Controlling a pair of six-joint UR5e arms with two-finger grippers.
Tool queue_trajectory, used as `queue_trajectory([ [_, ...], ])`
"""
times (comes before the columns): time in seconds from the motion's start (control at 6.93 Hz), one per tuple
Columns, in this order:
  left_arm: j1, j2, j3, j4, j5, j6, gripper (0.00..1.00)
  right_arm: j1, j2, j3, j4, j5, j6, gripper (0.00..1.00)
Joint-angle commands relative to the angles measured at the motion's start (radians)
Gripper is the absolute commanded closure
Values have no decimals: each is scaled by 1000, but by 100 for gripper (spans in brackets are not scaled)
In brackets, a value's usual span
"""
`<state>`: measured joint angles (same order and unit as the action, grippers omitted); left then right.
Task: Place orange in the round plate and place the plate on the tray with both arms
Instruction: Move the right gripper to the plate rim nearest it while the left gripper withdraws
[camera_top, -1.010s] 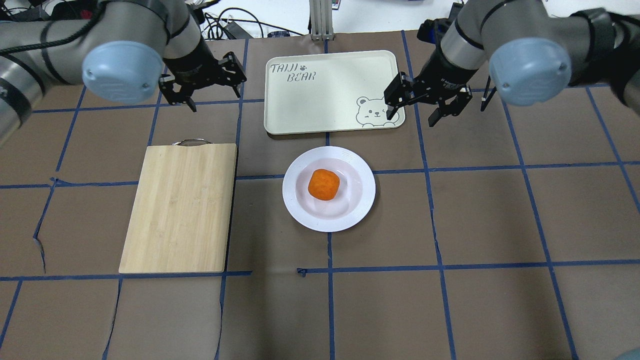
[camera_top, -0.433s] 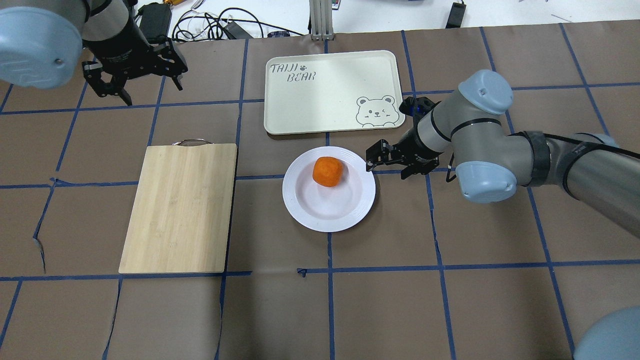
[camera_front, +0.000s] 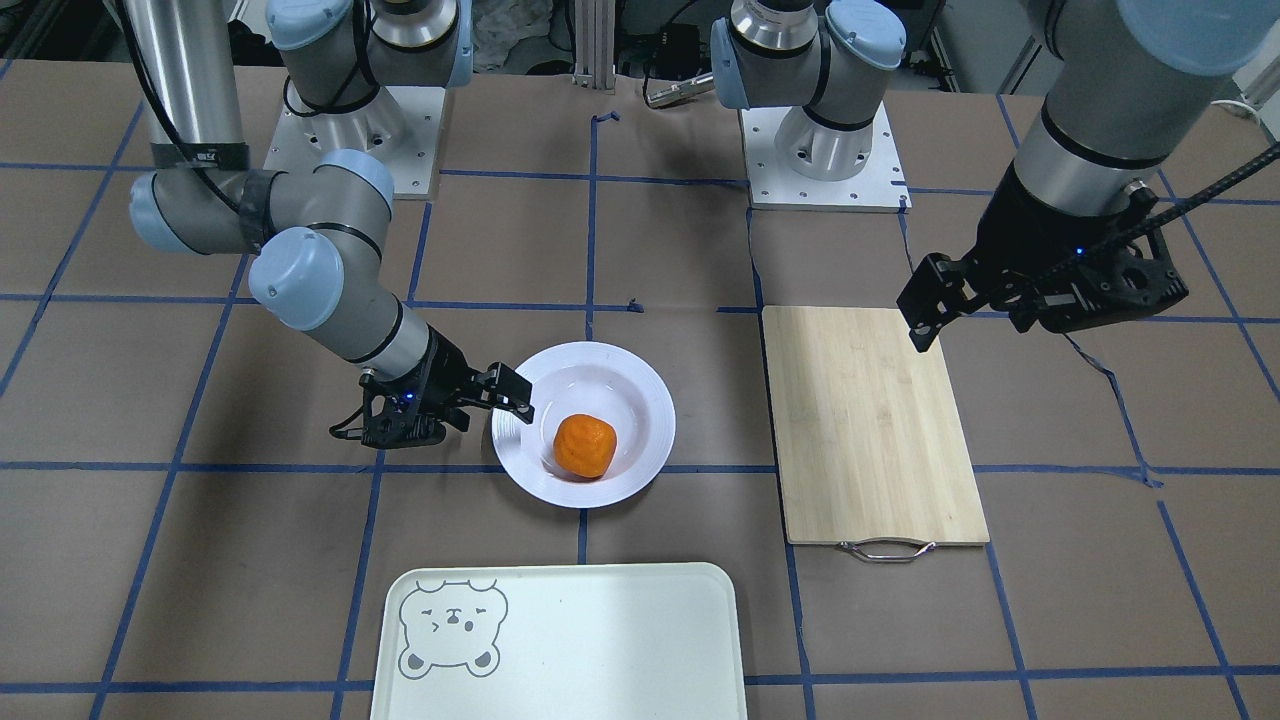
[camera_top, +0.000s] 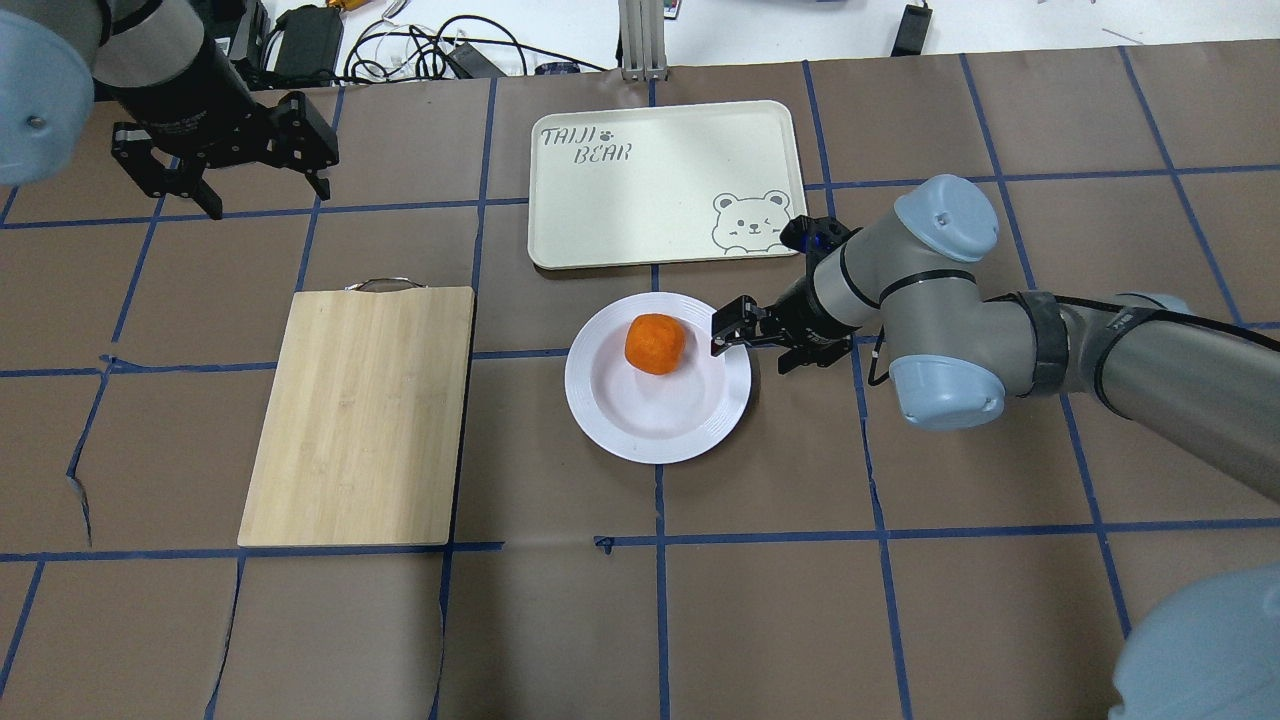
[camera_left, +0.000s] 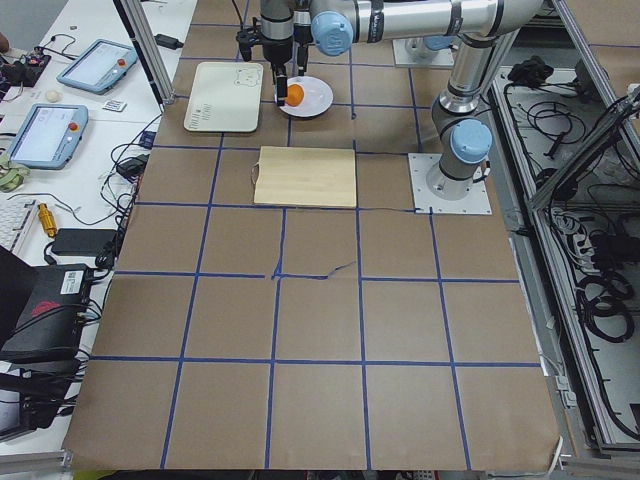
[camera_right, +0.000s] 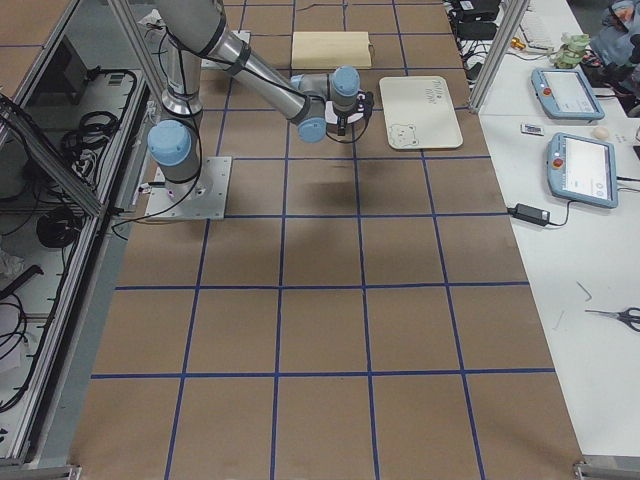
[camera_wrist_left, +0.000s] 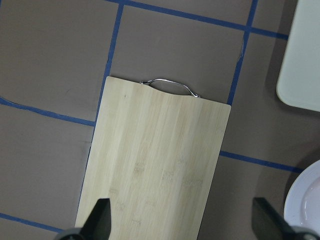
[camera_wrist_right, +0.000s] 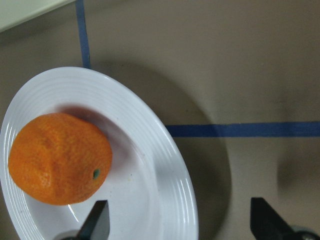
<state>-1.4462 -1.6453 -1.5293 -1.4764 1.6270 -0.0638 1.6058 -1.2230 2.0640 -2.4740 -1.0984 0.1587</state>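
Orange (camera_top: 655, 343) sits in round plate (camera_top: 600, 430), on its tray-side half. Plate is on worktop (camera_top: 900, 600), just short of tray (camera_top: 650, 190). Right claw (camera_top: 754, 346) is the nearer one: low, reaching in sideways, jaws apart astride the plate's right rim. Left claw (camera_top: 266, 190) is also apart, high above the bamboo board (camera_top: 360, 420).

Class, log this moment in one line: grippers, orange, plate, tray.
right gripper: open, straddling round plate rim | left gripper: open, clear of plate | orange: in plate | tray: no plate yet
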Motion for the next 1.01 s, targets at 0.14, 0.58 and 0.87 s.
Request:
queue_trajectory([
  [0.14,4,30,-34,-4,-6,54,0,43,39,4,-57,-4,53,0],
  [0.58,9,32,-40,-4,-3,55,0,49,51,4,-59,-1,59,4],
  [0.87,9,32,-38,-2,-3,58,0,63,63,5,-56,-3,81,18],
])
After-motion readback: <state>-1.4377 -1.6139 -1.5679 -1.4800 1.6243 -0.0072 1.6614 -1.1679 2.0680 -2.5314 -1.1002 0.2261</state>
